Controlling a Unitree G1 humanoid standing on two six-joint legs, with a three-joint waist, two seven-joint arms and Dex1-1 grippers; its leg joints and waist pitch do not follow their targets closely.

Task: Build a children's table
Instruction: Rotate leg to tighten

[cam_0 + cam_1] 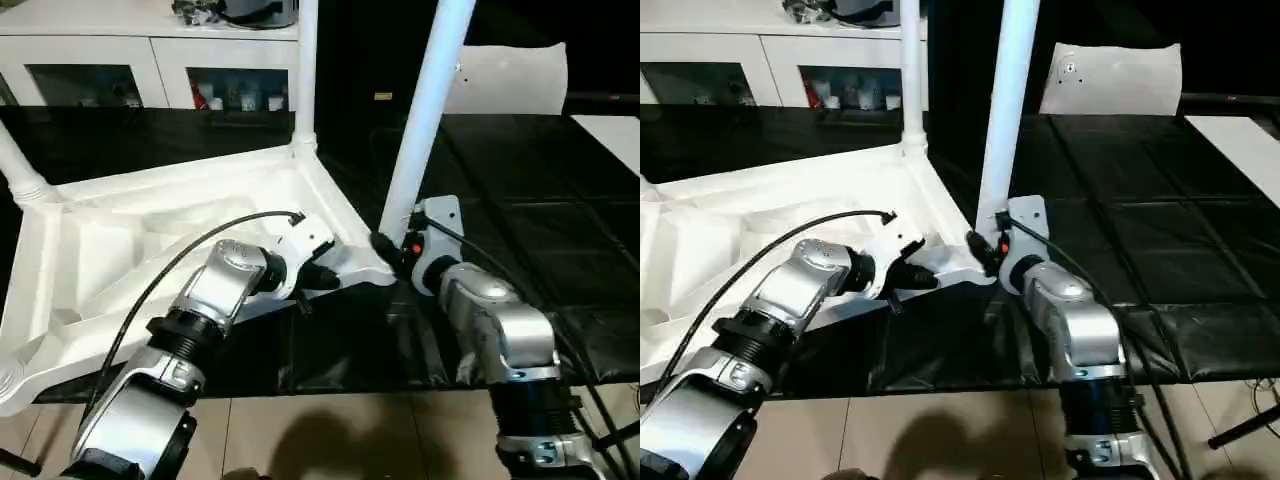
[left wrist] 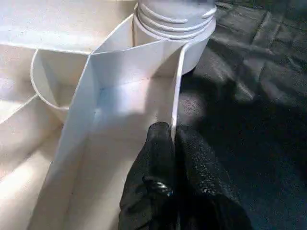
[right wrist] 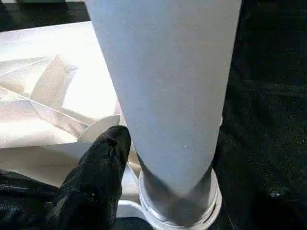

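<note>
Left eye view: three upright legs (image 1: pixel 425 110).

My forearms are showing as rounded silver shells with ribbed black collars behind them. A black cable is looping over the arm behind my left pincer (image 1: pixel 322 272). Behind my right pincer (image 1: pixel 385 247), a white bracket is carrying an orange dot. My fingers (image 2: pixel 160 163) are looking matte black and grainy.
</note>
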